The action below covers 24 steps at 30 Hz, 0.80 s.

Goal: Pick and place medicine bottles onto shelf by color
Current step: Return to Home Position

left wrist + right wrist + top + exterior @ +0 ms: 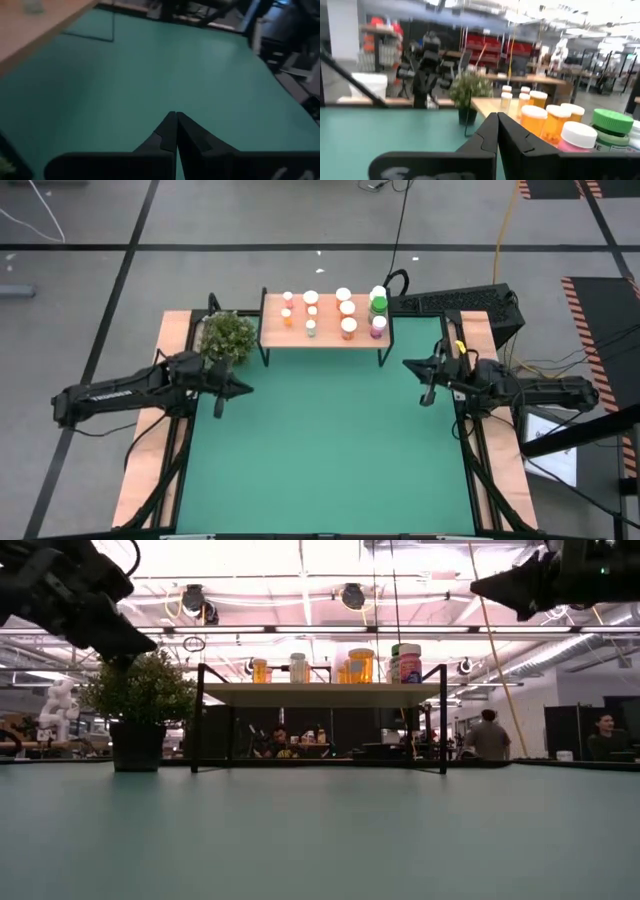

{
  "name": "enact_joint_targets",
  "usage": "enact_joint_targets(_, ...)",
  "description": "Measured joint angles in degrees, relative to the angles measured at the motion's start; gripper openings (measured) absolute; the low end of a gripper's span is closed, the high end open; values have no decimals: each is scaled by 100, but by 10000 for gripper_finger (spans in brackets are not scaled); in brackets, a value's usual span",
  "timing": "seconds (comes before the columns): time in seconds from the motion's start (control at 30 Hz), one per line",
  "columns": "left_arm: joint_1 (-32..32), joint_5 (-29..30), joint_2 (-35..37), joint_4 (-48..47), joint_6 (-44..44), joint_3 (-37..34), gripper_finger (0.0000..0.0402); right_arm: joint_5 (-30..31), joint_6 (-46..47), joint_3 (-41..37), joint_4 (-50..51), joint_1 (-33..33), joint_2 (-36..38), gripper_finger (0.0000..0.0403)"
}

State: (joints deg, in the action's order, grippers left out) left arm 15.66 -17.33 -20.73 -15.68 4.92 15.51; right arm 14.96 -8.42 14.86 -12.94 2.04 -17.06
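Several medicine bottles stand upright on their bases on the light-wood shelf at the table's far side: orange ones, a pink one, and a bigger green-capped one at the shelf's right end. My left gripper hovers shut over the green mat's left part, near the shelf's left leg. My right gripper hovers shut over the mat's right part, near the shelf's right leg. Neither holds anything.
A bushy green plant in a dark pot stands left of the shelf, close to my left gripper. The green mat stretches in front of the shelf. People sit in the room beyond the table.
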Motion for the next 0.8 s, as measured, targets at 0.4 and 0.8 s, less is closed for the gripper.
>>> enact_joint_targets(0.4,-567,459,1098,-104,-605,-56,2,-5,-73,-1092,-1222,2,843,0)
enact_joint_targets(0.8,-579,555,1265,2058,-284,-1438,5,-448,803,-1377,-526,10,1059,0)
